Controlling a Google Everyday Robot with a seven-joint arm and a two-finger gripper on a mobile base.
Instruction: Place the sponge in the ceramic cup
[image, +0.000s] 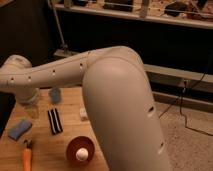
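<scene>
Wooden bench (47, 149), dim light. Gripper (31, 110) hangs at far left, above and just right of the blue sponge (20, 128), left of the ceramic cup (55, 95). Striped strip (54, 121) lies between the cup and the red bowl (71, 148), which holds a white ball (82, 154). The arm (117, 100) fills mid-frame.

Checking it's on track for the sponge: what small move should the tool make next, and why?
Probably ease down toward the sponge: it lies ungrasped on the table, outside the ceramic cup, and the tool hangs just beside it.
</scene>
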